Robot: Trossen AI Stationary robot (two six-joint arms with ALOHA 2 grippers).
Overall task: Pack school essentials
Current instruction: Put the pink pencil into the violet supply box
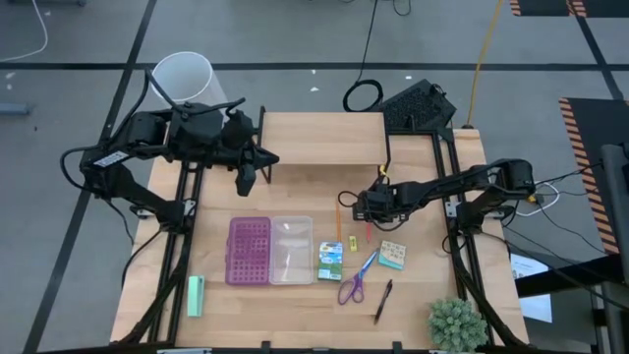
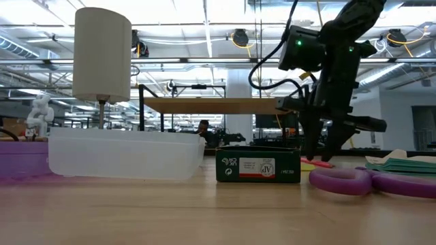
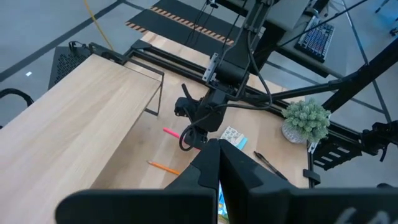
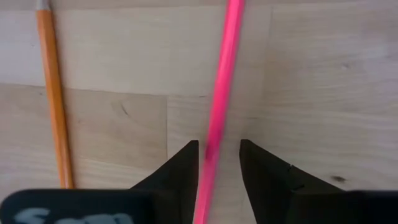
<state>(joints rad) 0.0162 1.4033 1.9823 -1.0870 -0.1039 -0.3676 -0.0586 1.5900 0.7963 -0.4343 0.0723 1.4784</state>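
The right gripper (image 4: 217, 152) hangs over the pink pencil (image 4: 222, 81) at centre frame, jaws slightly open astride it, nothing gripped. Best to close squarely mid-shaft and lift level, clear of the orange pencil (image 4: 53, 93). The left gripper (image 1: 248, 177) waits upper left, jaws apparently closed.

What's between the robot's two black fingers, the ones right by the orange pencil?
The pink pencil runs between the right gripper's open fingers, seen in the right wrist view. The orange pencil lies off to one side.
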